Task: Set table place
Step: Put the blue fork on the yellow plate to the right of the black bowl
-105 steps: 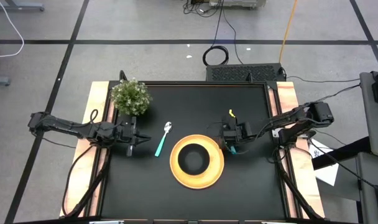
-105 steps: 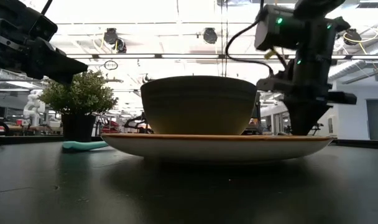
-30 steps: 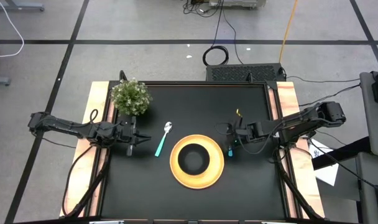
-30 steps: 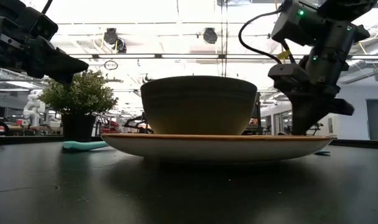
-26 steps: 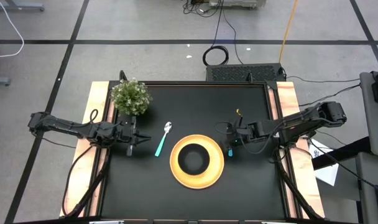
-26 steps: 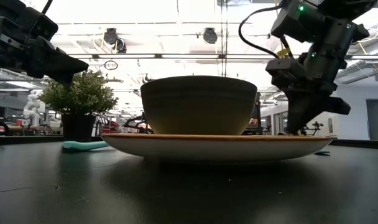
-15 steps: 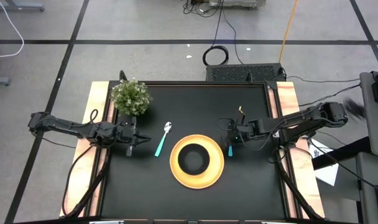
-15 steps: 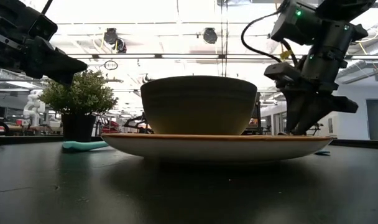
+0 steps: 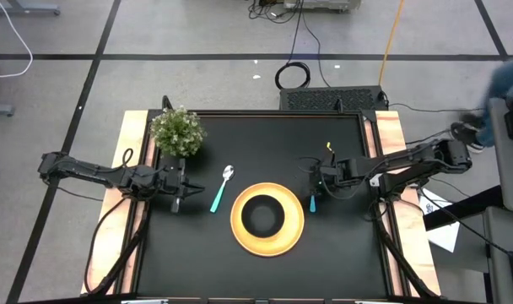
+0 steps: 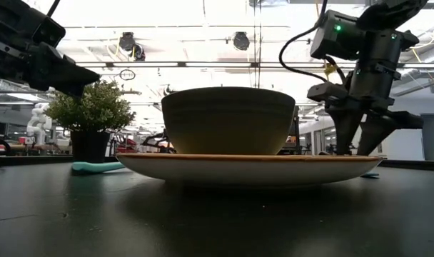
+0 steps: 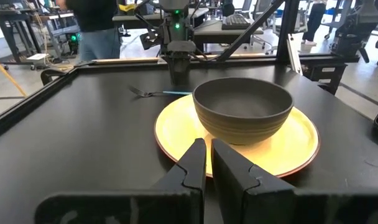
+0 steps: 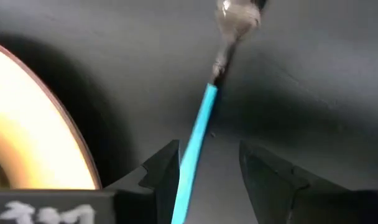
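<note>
The yellow plate lies on the black table, with the black bowl resting on it. The teal-handled spoon lies left of the plate. The teal-handled fork lies flat on the table right of the plate. My right gripper points steeply down over the fork and is open, one finger on either side of the teal handle. In the low view its fingers stand apart above the table. My left gripper waits shut, level, left of the spoon. My right gripper stands open over the fork's handle, which runs close along one finger. I cannot tell whether that finger touches it. The fork lies flat on the table.
A small green potted plant stands at the far left of the table. Wooden strips run along both short sides. A person's blurred trouser leg and shoe show off the table's right side, near the right arm's base.
My right gripper has opened and let go of the fork, and its wrist has rolled a little. The fork stays flat on the table right of the plate.
</note>
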Robot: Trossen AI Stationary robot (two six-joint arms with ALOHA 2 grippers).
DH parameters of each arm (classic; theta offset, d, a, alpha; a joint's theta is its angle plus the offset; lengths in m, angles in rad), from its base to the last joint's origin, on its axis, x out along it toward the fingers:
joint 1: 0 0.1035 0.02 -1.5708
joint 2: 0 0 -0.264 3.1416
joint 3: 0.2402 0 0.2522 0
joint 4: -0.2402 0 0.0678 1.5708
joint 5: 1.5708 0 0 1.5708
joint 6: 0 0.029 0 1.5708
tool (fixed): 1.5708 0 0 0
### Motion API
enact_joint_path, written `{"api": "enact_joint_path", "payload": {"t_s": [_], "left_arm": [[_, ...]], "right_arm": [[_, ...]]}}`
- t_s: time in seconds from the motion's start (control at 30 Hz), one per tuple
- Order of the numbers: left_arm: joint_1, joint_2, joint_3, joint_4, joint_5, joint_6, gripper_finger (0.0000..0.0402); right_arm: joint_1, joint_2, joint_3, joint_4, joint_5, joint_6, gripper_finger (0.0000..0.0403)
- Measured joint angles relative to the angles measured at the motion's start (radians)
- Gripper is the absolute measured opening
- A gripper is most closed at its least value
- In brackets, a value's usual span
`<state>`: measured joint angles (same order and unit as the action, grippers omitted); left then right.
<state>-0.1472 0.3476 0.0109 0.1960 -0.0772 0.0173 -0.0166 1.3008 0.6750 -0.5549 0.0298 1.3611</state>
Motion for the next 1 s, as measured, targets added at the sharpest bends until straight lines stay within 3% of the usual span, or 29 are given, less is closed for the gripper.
{"api": "enact_joint_path", "payload": {"t_s": [0.53,1.0], "left_arm": [[0.0,0.0,0.0,-0.012,0.001,0.004,0.0031],[0.0,0.0,0.0,-0.012,0.001,0.004,0.0031]], "right_arm": [[-0.003,0.011,0.001,0.018,-0.005,0.012,0.0157],[-0.005,0.098,0.001,0.068,0.002,-0.018,0.0157]]}}
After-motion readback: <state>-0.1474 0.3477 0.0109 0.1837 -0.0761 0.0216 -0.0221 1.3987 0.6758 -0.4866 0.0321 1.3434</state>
